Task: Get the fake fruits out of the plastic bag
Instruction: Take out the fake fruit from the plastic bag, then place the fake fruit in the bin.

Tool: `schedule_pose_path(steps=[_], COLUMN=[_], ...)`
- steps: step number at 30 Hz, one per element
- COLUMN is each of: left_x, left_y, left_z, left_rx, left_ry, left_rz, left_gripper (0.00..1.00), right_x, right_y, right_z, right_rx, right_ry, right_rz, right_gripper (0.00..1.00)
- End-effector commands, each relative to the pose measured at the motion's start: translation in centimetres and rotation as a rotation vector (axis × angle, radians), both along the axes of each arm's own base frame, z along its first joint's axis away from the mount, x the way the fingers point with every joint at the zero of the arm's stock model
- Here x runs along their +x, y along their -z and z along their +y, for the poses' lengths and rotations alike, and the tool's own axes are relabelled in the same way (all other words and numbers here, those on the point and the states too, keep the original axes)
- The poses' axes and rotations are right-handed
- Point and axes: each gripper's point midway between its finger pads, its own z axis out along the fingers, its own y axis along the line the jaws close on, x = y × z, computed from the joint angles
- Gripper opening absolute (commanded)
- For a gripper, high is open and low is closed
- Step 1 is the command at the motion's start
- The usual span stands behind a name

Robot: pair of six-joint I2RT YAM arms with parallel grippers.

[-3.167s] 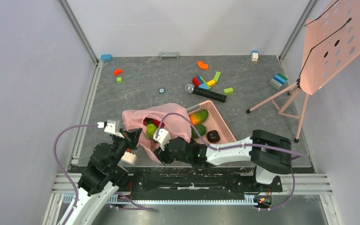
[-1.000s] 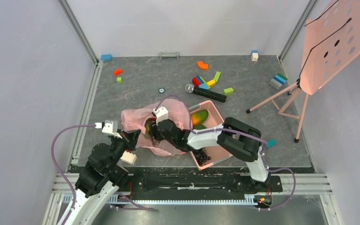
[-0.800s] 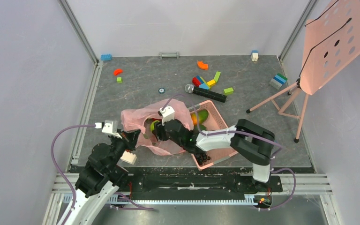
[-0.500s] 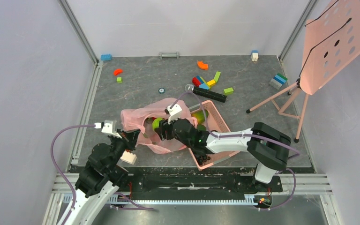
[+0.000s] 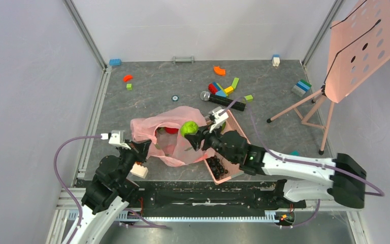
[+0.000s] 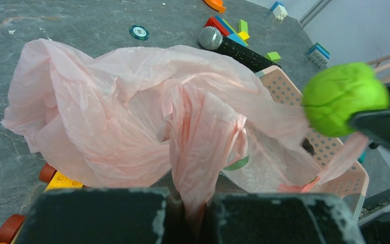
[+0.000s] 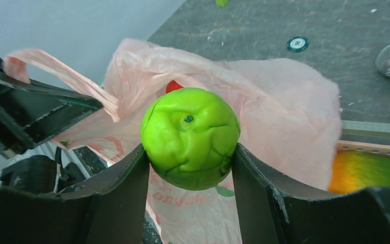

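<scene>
Pink film is what your left gripper [image 6: 188, 216] has hold of. Its jaws are pressed together on a bunched fold of the bag [image 6: 106, 117] at its near edge, with nothing between them but the plastic. That pinch looks meant to anchor the bag on the table [image 5: 147, 94] and pull its mouth open toward the right arm. A fruit can then come out without dragging the thin plastic along.

Your right gripper [image 7: 189, 152] carries the green fruit [image 7: 190, 137]. The jaws stand about as wide as the fruit, one finger pressed to each side of its lower half, and the wrist view shows nothing else caught between them. The fruit hangs in the air over the right part of the bag, close to the basket [image 5: 237, 134]. From overhead it seems clear of the film, though you cannot tell how high it is.

A red fruit [image 5: 171, 130] lies inside, showing through the bag's open mouth. The basket holds a mango [image 7: 370, 170] and grapes [image 5: 218, 165], which are already out of the bag.

By my reckoning one fruit is nearly out and at least one is left to fetch. The green one needs to be set down in the basket, and the left pinch is worth holding for the next reach.
</scene>
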Motion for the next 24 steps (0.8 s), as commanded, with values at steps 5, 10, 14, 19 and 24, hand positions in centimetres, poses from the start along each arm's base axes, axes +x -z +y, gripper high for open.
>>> schedule_pose_path(steps=[5, 10, 14, 19, 24], left_x=[-0.3, -0.4, -0.4, -0.4, -0.4], left_y=[-2.4, -2.5, -2.5, -2.5, -2.5], left_z=[1.0, 1.1, 1.2, 1.4, 1.5], left_rx=[-0.094, -0.095, -0.096, -0.098, -0.097], left_ry=[-0.052, -0.058, -0.061, -0.071, -0.076], left_rz=[-0.075, -0.072, -0.073, -0.070, -0.068], left_gripper=[0.02, 0.02, 0.02, 0.02, 0.02], right_x=[0.3, 0.8, 0.7, -0.5, -2.1], right_y=[-2.3, -1.1, 2.4, 7.3, 10.6], right_z=[-7.7, -13.1, -16.3, -17.4, -16.7], right_rx=[-0.026, -0.089, -0.178, -0.232, -0.267], right_ry=[0.196, 0.341, 0.429, 0.412, 0.328], right_rz=[-0.016, 0.004, 0.056, 0.143, 0.227], right_gripper=[0.38, 0.36, 0.36, 0.36, 0.39])
